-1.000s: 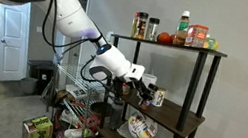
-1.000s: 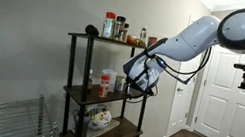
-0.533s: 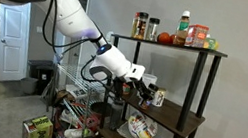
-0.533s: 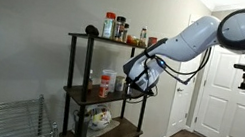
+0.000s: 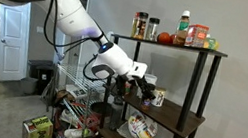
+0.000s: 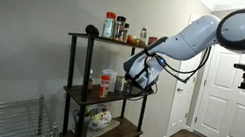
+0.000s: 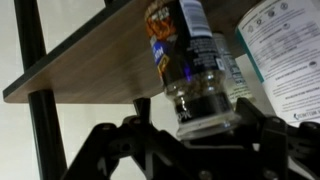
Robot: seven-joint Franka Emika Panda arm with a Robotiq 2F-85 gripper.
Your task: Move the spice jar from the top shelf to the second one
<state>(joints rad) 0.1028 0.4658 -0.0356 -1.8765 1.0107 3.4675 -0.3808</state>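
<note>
The wrist view is upside down. In it the spice jar [image 7: 190,70], clear with a black lid and a dark label, stands on the wooden second shelf [image 7: 80,70]. My gripper [image 7: 195,122] straddles its lid end, open: a slit of light shows between one black finger [image 7: 135,135] and the jar. In an exterior view the gripper [image 5: 144,86] reaches in over the second shelf [image 5: 175,116] from the side, below the top shelf [image 5: 173,46]. In the opposite exterior view the gripper [image 6: 127,77] hides the jar.
A white labelled container [image 7: 285,50] stands right beside the jar. More jars [image 5: 145,26], a white-capped bottle [image 5: 183,23] and a box [image 5: 199,36] stay on the top shelf. A bowl [image 5: 141,129] sits one shelf lower. A wire rack [image 5: 76,102] stands under the arm.
The jaws have parted from the jar's lid. The arm has barely moved, and the jar stays on the second shelf.
</note>
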